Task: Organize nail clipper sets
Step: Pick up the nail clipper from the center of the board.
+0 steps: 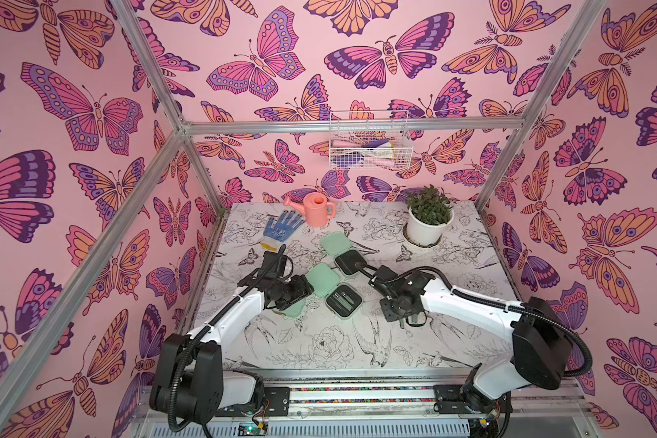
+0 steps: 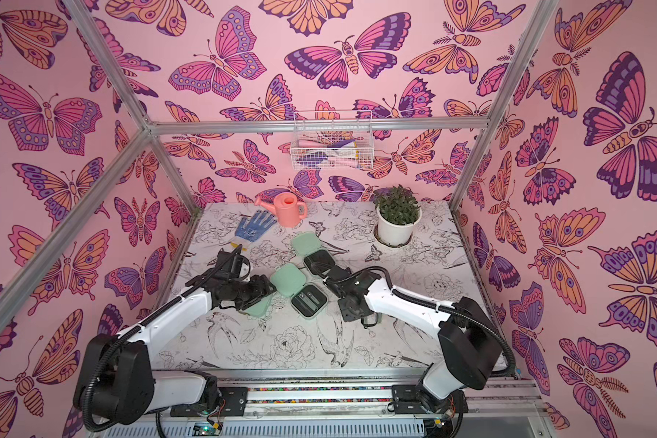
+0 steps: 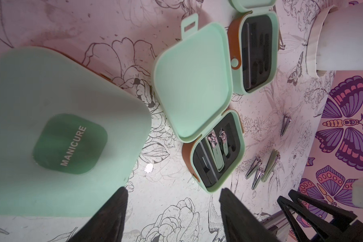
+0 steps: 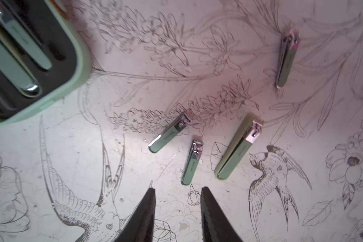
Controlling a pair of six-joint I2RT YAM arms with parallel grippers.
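- Only the left wrist view shows most of the closed case (image 3: 69, 144), with its dark green "MANICURE" label. In both top views my left arm covers most of it.
- My left fingers (image 3: 173, 189) are spread, with bare worktop (image 1: 319, 341) between them. One tip overlaps the closed case's edge, and I cannot tell whether it touches.
- Both wrist views separate the loose tools: the nearest clipper (image 4: 192, 161), a second short clipper (image 4: 170, 134), a long clipper (image 4: 237, 146) and, well apart, a lone clipper (image 4: 286, 58). In the top views my right arm hides them.
- My right fingers (image 4: 178, 189) stand apart and hold nothing, just short of the nearest clipper.
- The middle case (image 3: 216, 150) lies open, lid flat, with two clippers in its black tray. The right wrist view cuts it off at a corner.
- The far case (image 3: 256, 52) is open too. I cannot make out what its slots hold.
- Open printed worktop runs from the cases to the near edge. The glove (image 1: 281, 227), watering can (image 1: 317, 208) and plant pot (image 1: 427, 227) stand along the far edge, well apart from my fingers.
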